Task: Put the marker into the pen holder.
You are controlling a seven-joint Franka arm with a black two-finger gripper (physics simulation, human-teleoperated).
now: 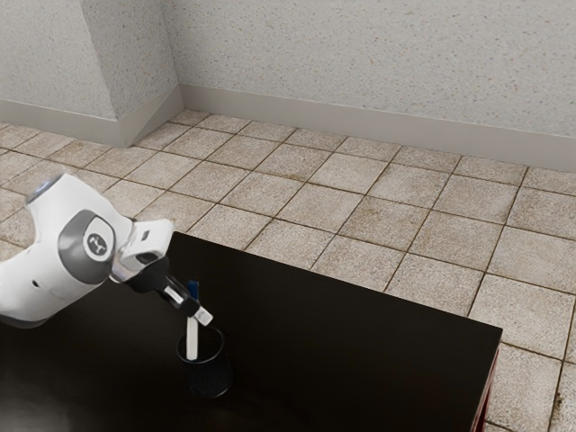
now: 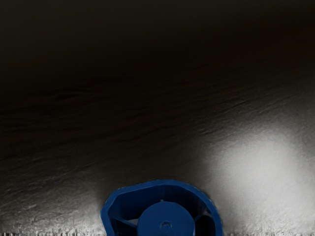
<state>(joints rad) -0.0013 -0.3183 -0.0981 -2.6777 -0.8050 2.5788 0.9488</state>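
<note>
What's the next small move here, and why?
I'd probably ease the gripper slightly downward: the marker stands nearly upright, its blue end high above the pen holder, its white lower part at the mouth, near the rim on the exterior view's left.

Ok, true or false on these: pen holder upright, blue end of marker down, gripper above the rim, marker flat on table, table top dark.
1. The pen holder stands upright. True.
2. The blue end of the marker points down. False: it points up, the white part down.
3. The gripper is above the holder's rim. True.
4. The marker lies flat on the table. False: it stands nearly upright, lower end in the holder's mouth.
5. The table top is dark. True.
</note>
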